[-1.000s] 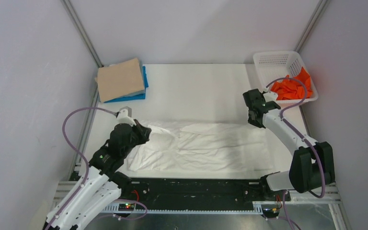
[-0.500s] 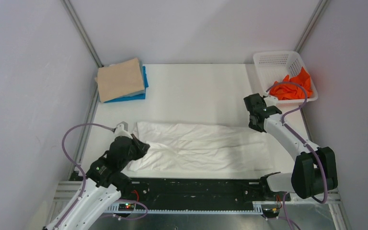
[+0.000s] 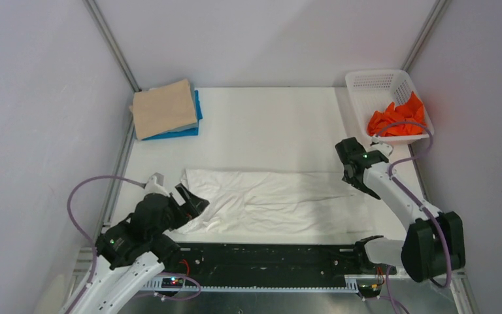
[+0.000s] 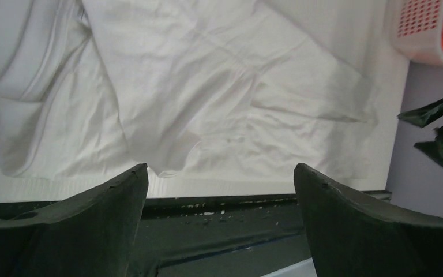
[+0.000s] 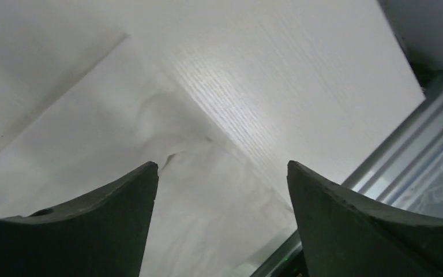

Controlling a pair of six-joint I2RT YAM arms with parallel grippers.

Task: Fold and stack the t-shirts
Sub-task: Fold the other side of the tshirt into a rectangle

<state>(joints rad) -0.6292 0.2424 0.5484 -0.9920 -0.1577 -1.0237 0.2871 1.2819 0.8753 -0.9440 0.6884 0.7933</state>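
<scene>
A thin white t-shirt [image 3: 274,203] lies spread and wrinkled across the near part of the table. My left gripper [image 3: 193,198] hovers at its left end, open and holding nothing. The left wrist view shows the white t-shirt [image 4: 207,86] beyond the left gripper [image 4: 219,167], which is over the table's dark near edge. My right gripper [image 3: 354,178] stands open over the shirt's right end. In the right wrist view the right gripper [image 5: 220,166] has the white cloth [image 5: 92,144] and bare table below it. A folded beige-tan t-shirt [image 3: 163,108] rests on a folded blue t-shirt [image 3: 196,124] at the far left. An orange t-shirt [image 3: 397,118] is bunched in the basket.
A white lattice basket [image 3: 372,80] stands at the far right corner and also shows in the left wrist view as the basket [image 4: 418,26]. Metal frame posts rise at both back corners. A dark rail [image 3: 268,255] runs along the near edge.
Both grippers have opened and let go of the white t-shirt, which now lies flatter. Both arms have drawn toward the near edge, the left one also down-left.
</scene>
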